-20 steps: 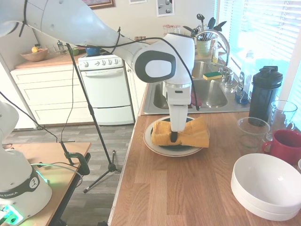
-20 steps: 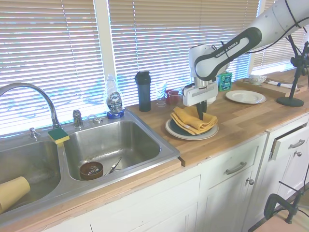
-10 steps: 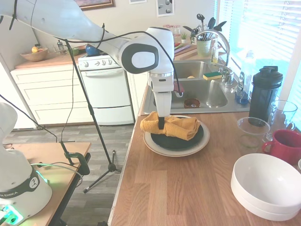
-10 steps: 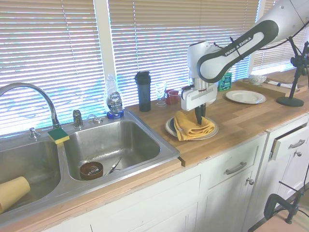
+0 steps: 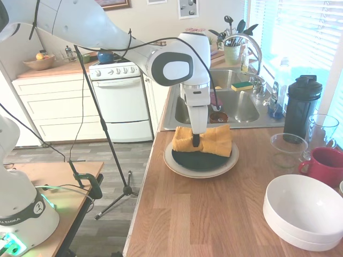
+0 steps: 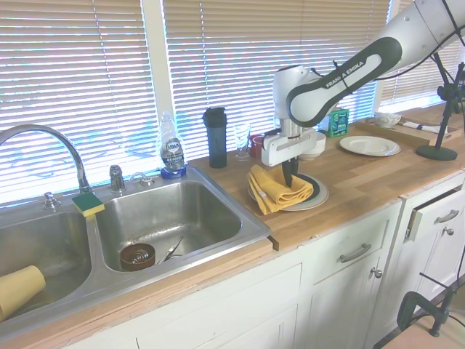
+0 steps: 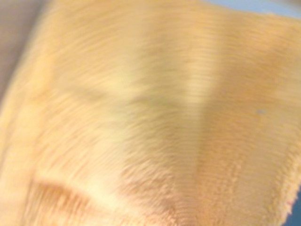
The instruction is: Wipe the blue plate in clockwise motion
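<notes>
In the first exterior view we see the gripper (image 5: 196,142) pointing straight down with its fingers clenched on a yellow cloth (image 5: 206,140), pressing it onto the blue plate (image 5: 201,160). The blue plate sits inside a larger cream plate (image 5: 172,164) on the wooden counter (image 5: 214,214), just in front of the sink (image 5: 236,107). The cloth covers the plate's sink-side half; the near half is bare. To the right we note a clear glass bowl (image 5: 287,150), a red mug (image 5: 325,165), a black shaker bottle (image 5: 301,107) and stacked white bowls (image 5: 303,211). In the second exterior view the gripper (image 6: 288,177) enters from the right, and the cloth (image 6: 275,189) overhangs the plates on the sink side, hiding most of the blue plate (image 6: 307,189). A dish soap bottle (image 6: 171,149) stands behind the sink (image 6: 174,218). In the wrist view we see only blurred yellow cloth (image 7: 150,113) filling the picture.
</notes>
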